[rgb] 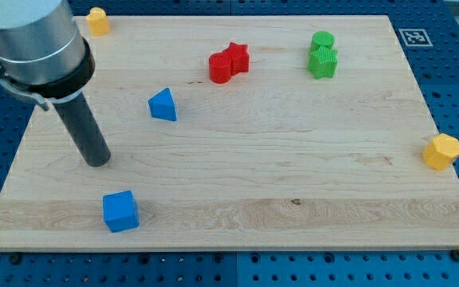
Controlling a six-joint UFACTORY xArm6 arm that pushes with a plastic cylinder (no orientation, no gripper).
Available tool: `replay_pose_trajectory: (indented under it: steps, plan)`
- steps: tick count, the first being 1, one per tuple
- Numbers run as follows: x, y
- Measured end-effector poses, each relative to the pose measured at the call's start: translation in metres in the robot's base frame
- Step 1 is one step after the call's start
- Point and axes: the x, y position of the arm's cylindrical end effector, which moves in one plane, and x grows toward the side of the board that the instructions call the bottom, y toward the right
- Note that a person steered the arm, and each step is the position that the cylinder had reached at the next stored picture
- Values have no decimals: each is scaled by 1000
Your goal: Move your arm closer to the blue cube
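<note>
The blue cube (121,211) sits near the view's bottom left of the wooden board (293,175). My tip (98,162) rests on the board just above the cube and slightly to its left, a short gap away, not touching it. A blue triangular block (163,105) lies up and to the right of my tip.
A red cylinder (221,68) and a red star (237,57) touch at the top middle. A green cylinder (322,41) and a green star (323,62) touch at the top right. A yellow block (97,21) sits at the top left edge; a yellow hexagon (441,151) at the right edge.
</note>
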Motion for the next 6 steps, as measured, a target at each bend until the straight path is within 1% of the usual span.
replay_pose_trajectory:
  steps: [2, 4, 5, 6]
  plan:
    - [34, -3]
    - [53, -13]
    - [74, -13]
    - [86, -11]
